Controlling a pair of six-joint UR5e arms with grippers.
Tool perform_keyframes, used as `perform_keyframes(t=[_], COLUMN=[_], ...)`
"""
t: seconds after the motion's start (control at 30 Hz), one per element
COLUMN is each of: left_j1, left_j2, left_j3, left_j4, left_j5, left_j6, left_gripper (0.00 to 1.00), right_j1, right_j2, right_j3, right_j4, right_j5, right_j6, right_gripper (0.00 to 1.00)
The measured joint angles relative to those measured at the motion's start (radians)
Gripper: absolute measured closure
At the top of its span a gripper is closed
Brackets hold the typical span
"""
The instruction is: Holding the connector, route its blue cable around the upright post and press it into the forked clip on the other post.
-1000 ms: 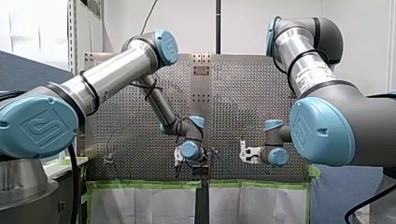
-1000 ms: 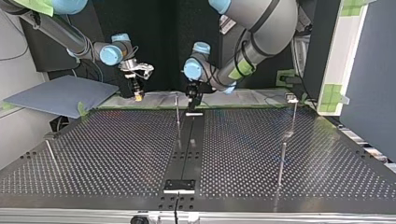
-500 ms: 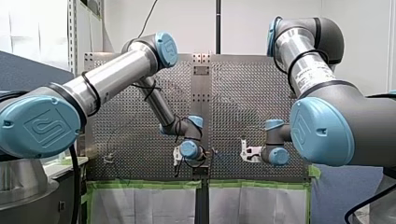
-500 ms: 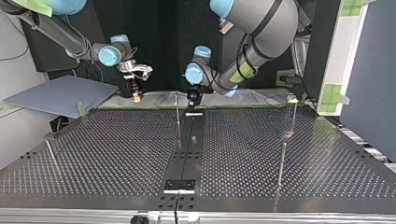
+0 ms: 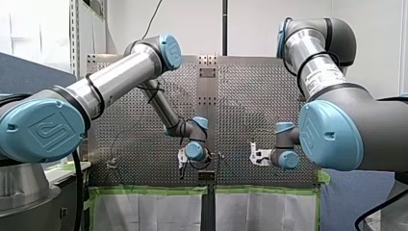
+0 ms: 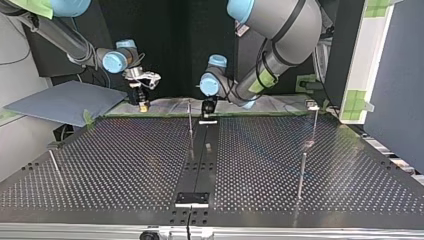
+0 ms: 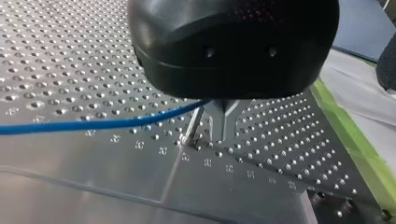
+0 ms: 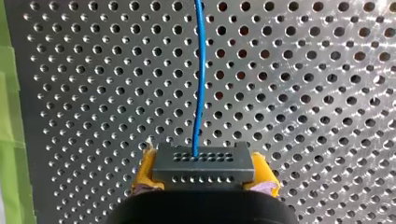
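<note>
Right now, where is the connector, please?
In the right wrist view the connector sits between the yellow pads of my right gripper, its blue cable running ahead.

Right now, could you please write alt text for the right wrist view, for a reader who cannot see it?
My right gripper holds a dark connector clamped between its yellow pads. A thin blue cable leaves the connector and runs straight ahead over the perforated table, with green tape along the table's edge beside the gripper.

Shiny perforated metal table [image 8: 303, 100] (glossy blue cable [image 8: 200, 70]).
</note>
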Motion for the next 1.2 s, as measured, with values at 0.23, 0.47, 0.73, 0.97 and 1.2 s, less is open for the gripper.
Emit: perform_keyframes(t=[0.23, 0.47, 0.73, 0.97, 1.2], left_j1=[0.007, 0.006, -0.011, -0.027, -0.051], left_j2=[0.0, 0.0, 0.0, 0.001, 0.012], left_j3=[0.002, 0.001, 0.001, 0.001, -0.001], left_j4=[-0.006, -0.014, -0.041, -0.083, -0.096], left_j5=[0.0, 0.0, 0.0, 0.008, 0.045], left_j6=[-0.003, -0.002, 0.02, 0.027, 0.026], left_gripper=[1.0, 1.0, 0.33, 0.13, 0.1], right_j1=[-0.006, -0.008, -0.006, -0.004, -0.004], right_j2=[0.0, 0.001, 0.001, 0.0, 0.001], right_j3=[-0.005, -0.007, -0.007, -0.007, -0.007], right_j4=[-0.001, -0.002, 0.0, 0.003, 0.008], right_j5=[0.0, -0.006, -0.013, -0.015, -0.015], right_j6=[0.001, 0.001, 0.001, 0.001, 0.001], right_gripper=[0.98, 0.98, 0.98, 0.98, 0.98])
